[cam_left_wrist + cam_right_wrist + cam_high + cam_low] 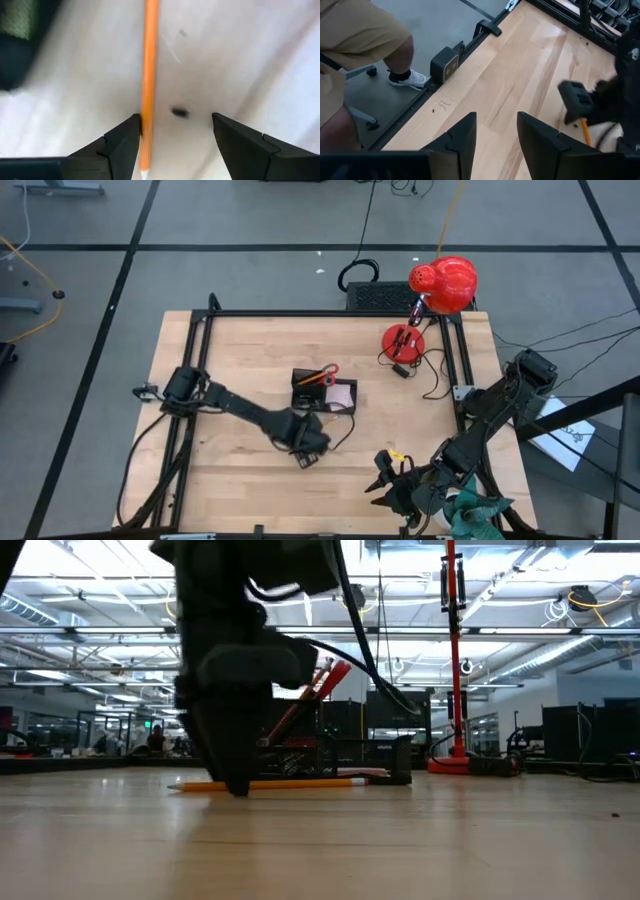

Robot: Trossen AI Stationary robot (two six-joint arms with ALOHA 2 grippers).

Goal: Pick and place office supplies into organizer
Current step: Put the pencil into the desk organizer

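Note:
An orange pencil (149, 75) lies flat on the wooden table (230, 360), just in front of the black organizer (312, 398). Red-handled scissors (322, 374) stand in the organizer, and a pink sticky-note pad (343, 395) lies at its right end. My left gripper (175, 131) points down over the pencil, open, low at the table (235, 780), one finger on each side of the shaft. A tiny dark mark on the table shows between the fingers. My right gripper (496, 135) hangs open above the table's near right, holding nothing. A small yellow piece (398, 456) lies near it. My left gripper comes from above with its fingers across the pencil. The inner side of one finger (131, 131) stands right against the shaft (146, 131) near the sharpened tip. Whether they touch I cannot tell. The pencil lies flat on the table.
A red lamp (442, 285) with a round base (403, 340) stands at the far right corner, its cables trailing. A green object (480, 515) sits by the right arm. Black frame rails (300, 313) edge the table. A person (365, 40) sits beyond one table edge.

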